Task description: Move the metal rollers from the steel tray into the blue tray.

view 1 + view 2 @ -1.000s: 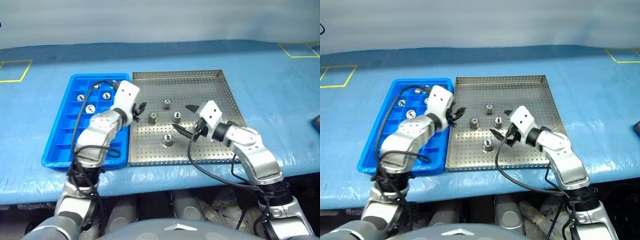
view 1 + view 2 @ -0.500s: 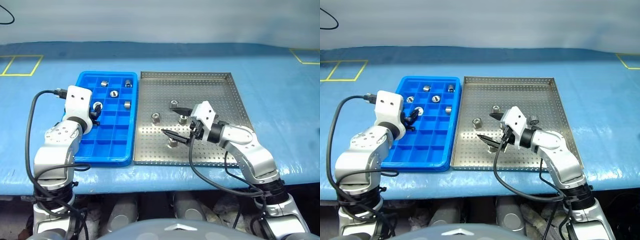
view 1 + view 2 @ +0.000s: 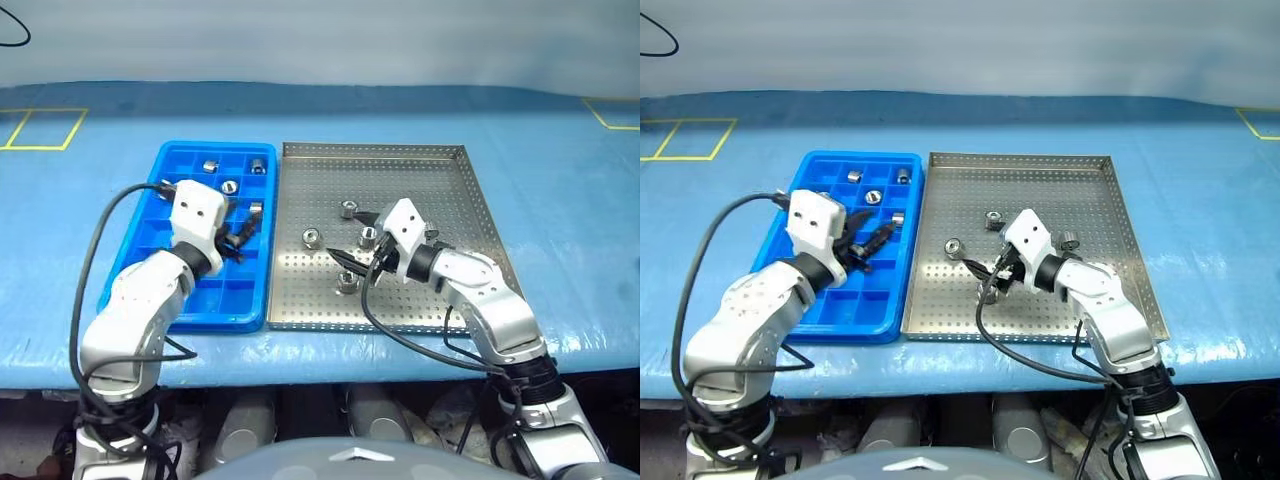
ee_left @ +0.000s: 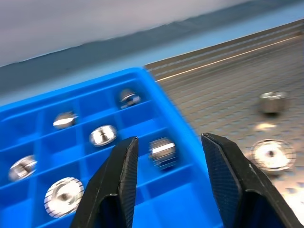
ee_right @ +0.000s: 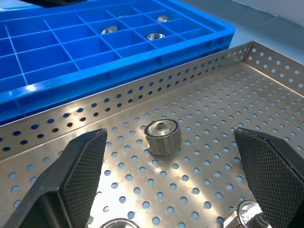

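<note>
Left end effector hovers over the blue tray, its fingers set narrow with nothing between them. Seen from the left wrist, six rollers lie in separate compartments of that tray, grouped toward its far end.

Right end effector is spread wide over the steel tray, empty, low above the perforated floor. One finger shows on each side of the right wrist view, with one roller lying on the floor between and beyond them, apart from both. Two more rollers show partly at the near edge of that view.

In the head views, further rollers sit in the middle of the steel tray: one toward the blue tray, one farther back, one nearer the front, one just behind the right wrist. Whether another lies under the right end effector cannot be told.

Both trays rest side by side, rims close together, on the blue-covered counter.
</note>
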{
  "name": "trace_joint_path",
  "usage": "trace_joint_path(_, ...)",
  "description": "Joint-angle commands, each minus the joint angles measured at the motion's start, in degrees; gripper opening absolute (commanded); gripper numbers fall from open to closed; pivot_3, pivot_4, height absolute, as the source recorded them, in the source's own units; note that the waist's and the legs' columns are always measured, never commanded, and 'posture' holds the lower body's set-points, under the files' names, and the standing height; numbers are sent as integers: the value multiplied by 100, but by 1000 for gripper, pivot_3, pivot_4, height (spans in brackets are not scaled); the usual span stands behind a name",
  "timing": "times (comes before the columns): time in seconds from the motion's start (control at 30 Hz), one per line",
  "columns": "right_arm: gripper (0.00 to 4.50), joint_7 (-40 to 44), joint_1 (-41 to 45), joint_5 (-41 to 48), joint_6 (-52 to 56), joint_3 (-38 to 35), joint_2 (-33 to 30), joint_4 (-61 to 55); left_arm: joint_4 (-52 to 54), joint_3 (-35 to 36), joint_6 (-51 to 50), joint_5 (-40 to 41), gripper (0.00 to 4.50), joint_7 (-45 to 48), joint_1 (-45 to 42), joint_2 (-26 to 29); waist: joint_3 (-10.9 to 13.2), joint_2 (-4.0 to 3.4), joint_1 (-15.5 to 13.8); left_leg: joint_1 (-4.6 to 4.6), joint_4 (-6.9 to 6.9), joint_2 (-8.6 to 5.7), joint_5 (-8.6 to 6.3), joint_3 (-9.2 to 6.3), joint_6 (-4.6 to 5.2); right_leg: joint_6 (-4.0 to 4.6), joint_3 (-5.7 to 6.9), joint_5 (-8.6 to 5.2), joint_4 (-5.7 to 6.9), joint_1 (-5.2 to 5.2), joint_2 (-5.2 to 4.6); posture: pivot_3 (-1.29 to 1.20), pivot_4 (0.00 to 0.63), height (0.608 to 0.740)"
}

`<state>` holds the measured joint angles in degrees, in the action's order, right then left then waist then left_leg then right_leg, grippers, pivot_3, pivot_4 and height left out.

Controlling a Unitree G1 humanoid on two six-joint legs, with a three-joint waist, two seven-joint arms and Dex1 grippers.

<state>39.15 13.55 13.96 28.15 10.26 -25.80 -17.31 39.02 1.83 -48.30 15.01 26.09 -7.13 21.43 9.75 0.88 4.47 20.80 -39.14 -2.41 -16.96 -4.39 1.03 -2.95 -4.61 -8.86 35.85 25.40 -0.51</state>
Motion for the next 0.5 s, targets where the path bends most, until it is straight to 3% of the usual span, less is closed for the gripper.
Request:
trace_joint_path(0.03, 4500, 116, -193, 143, 194, 57, -117, -469, 250, -125, 353, 137, 2274, 316, 138, 310, 0, 0, 9, 0, 0, 0, 0, -2, 0, -15, 3, -13, 2, -1, 4, -113, 150, 740)
trace_joint_path(0.27, 4500, 109, -578, 206, 616, 185, -212, -718, 80, -360, 690, 171, 2274, 514, 253, 618, 0, 0, 52, -9, -8, -2, 0, 2, 3, -28, 2, -20, 1, -17, 16, -126, 150, 740)
trace_joint_path(0.5, 4500, -139, -260, 23, 507, 196, -6, -453, -107, -399, 802, 109, 2274, 345, 221, 602, 0, 0, 110, -10, -7, 0, 0, 2, 3, -29, 1, -20, 2, -15, 20, -131, 150, 740)
